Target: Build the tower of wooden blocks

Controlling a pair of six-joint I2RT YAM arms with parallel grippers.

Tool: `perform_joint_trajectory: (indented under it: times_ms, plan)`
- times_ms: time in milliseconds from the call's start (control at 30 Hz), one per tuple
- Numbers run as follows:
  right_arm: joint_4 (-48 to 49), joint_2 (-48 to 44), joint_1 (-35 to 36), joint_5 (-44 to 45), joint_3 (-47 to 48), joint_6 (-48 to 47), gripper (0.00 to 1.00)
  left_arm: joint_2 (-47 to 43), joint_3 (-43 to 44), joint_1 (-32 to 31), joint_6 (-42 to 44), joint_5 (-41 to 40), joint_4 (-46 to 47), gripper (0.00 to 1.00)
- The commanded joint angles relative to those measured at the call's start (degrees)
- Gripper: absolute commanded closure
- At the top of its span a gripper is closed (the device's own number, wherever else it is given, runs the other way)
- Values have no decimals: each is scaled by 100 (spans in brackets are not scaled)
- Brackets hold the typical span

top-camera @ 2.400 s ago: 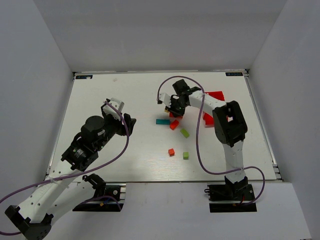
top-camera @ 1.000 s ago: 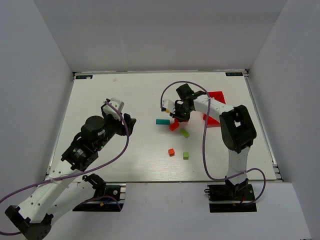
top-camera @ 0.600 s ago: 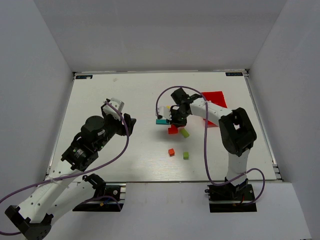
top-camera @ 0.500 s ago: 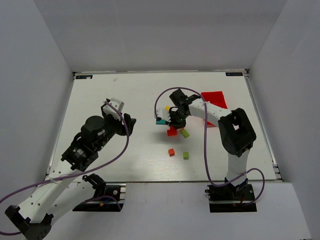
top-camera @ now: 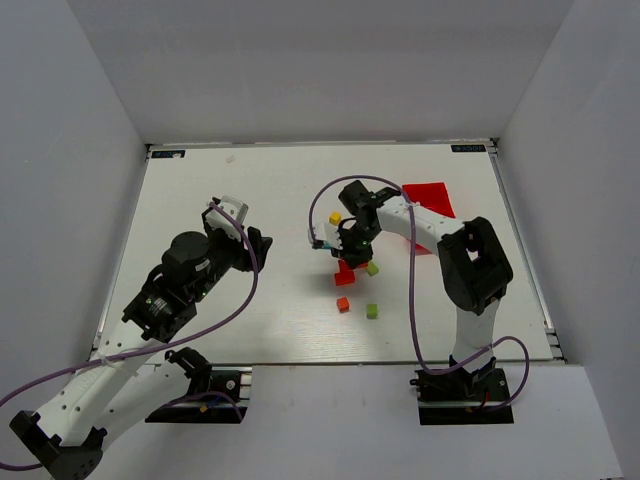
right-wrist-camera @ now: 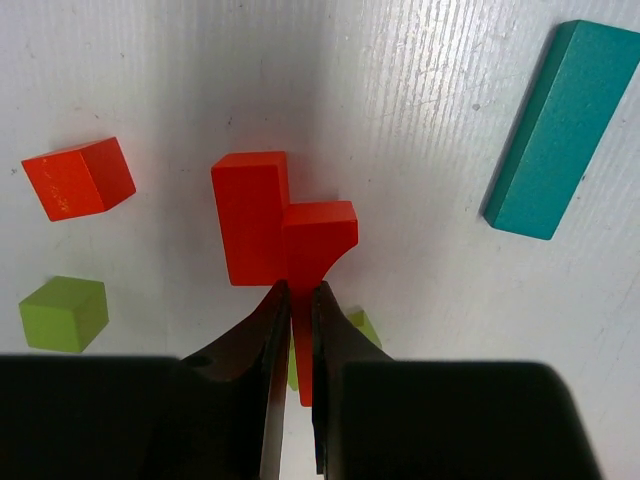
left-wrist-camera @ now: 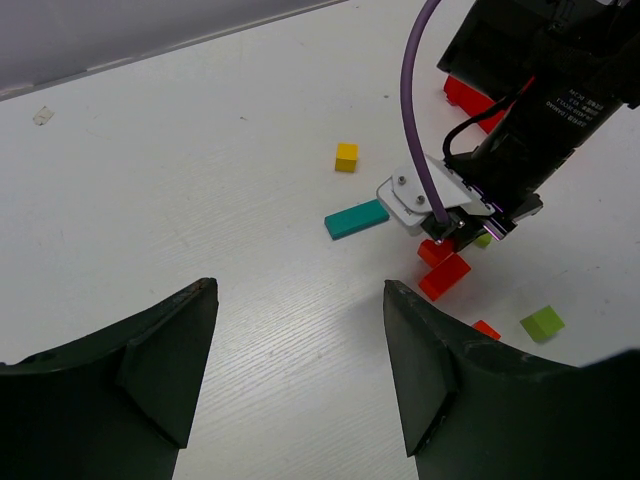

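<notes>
**Pincer closed on a red piece, tower not yet begun**

A white table [top-camera: 200, 200] boxed in by plain grey walls [top-camera: 300, 70] carries everything. The right pincer [right-wrist-camera: 297, 300] points down at it with its fingers pressed together on a red wooden piece. Red shows through the slit between them.

Just ahead of the tips lies a second red painted wooden piece. A lime-green wooden cube [right-wrist-camera: 362, 325] peeks out beside one finger. Off to the other side sit a second lime-green cube [right-wrist-camera: 62, 313] and an orange-red wooden cube [right-wrist-camera: 78, 178], apart from each other.

Further ahead, clear of the red pieces, lies the long teal wooden bar [right-wrist-camera: 560, 130], with a small yellow wooden cube [left-wrist-camera: 346, 156] near it. The red plastic bin [top-camera: 432, 193] sits further off, past the pincer's own forearm. Every piece but the held one lies flat on the table. The left pincer [left-wrist-camera: 300, 370], spread wide and empty, hovers well away.

To carry the red piece cleanly, the right pincer would probably need to keep its fingers shut. It should also move without knocking the lime cube alongside.

White print on the black wrist housing [left-wrist-camera: 570, 95] is too small to read.
</notes>
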Motion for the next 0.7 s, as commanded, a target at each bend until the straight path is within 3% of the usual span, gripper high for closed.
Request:
perform_joint_trajectory:
  times_ms: [0,167,667]
  plan:
    - [83,-212,-12,-125,126,-32,100,-17,-18,21,32,1,8,23]
    - [911,-652,-47,279,-260,127,100,-17,-18,21,32,1,8,23]
    - [1219,-205,-434,720,-50,312,100,36,-18,21,32,1,8,23]
